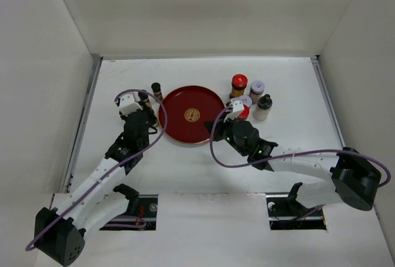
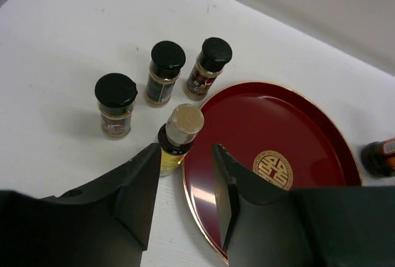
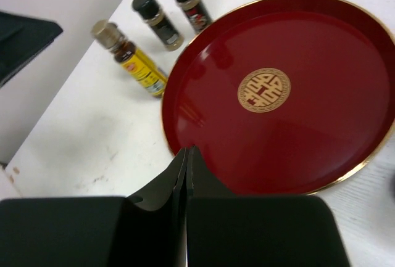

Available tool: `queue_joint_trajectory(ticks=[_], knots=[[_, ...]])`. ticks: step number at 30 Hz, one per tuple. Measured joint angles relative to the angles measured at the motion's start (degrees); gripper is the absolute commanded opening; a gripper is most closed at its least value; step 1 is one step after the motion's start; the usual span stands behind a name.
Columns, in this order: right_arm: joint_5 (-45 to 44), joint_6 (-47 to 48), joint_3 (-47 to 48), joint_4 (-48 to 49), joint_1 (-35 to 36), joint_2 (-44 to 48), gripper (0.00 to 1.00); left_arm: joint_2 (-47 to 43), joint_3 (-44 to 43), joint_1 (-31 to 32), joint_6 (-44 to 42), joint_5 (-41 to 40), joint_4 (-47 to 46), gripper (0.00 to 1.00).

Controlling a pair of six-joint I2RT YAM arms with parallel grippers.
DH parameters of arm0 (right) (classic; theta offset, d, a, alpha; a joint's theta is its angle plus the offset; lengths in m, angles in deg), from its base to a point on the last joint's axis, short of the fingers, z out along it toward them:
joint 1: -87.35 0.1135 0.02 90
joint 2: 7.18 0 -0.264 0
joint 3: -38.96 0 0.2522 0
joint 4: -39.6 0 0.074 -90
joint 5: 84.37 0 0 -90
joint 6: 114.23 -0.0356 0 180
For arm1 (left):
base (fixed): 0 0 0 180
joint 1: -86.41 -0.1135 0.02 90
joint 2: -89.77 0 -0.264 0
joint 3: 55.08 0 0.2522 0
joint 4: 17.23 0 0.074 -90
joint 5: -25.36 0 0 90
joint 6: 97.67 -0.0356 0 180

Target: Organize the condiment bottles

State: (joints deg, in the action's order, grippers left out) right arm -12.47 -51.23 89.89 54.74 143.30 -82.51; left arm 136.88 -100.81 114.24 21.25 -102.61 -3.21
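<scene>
Three slim black-capped brown bottles [image 2: 115,105] [image 2: 165,71] [image 2: 210,66] stand left of the round dark-red tray [image 2: 308,131]. A yellow bottle with a pale cap [image 2: 179,136] stands at the tray's left rim, just ahead of my open left gripper [image 2: 186,156], which holds nothing. My right gripper [image 3: 187,151] is shut and empty over the tray's near edge [image 3: 185,125]. Right of the tray [image 1: 191,115] stand a red-lidded jar [image 1: 239,84], a white-lidded jar [image 1: 257,90] and a black-capped pale bottle [image 1: 263,108]. Another jar [image 1: 245,108] is partly hidden behind my right wrist.
White walls enclose the table on the left, back and right. The left arm [image 1: 117,156] reaches up the left side and the right arm [image 1: 290,159] crosses the near right. The tray holds nothing.
</scene>
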Motion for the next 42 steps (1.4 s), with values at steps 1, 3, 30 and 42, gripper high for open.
queue_joint_trajectory(ticks=[1, 3, 30, 42], knots=[[0.28, -0.57, -0.22, 0.02, -0.66, 0.11, 0.03, 1.2, -0.35, 0.04, -0.24, 0.0, 0.0, 0.47], [1.03, -1.44, -0.63, 0.02, -1.29, 0.44, 0.09, 3.91, -1.01, 0.07, -0.74, 0.04, 0.0, 0.61], [7.32, -2.19, -3.52, 5.88, -1.97, 0.68, 0.43, 25.35, -7.67, -4.83, -4.83, 0.68, -3.85, 0.18], [7.72, -2.21, -3.52, 6.16, -2.14, 0.26, 0.42, 21.53, -16.28, 1.44, -7.52, -2.19, -1.31, 0.17]])
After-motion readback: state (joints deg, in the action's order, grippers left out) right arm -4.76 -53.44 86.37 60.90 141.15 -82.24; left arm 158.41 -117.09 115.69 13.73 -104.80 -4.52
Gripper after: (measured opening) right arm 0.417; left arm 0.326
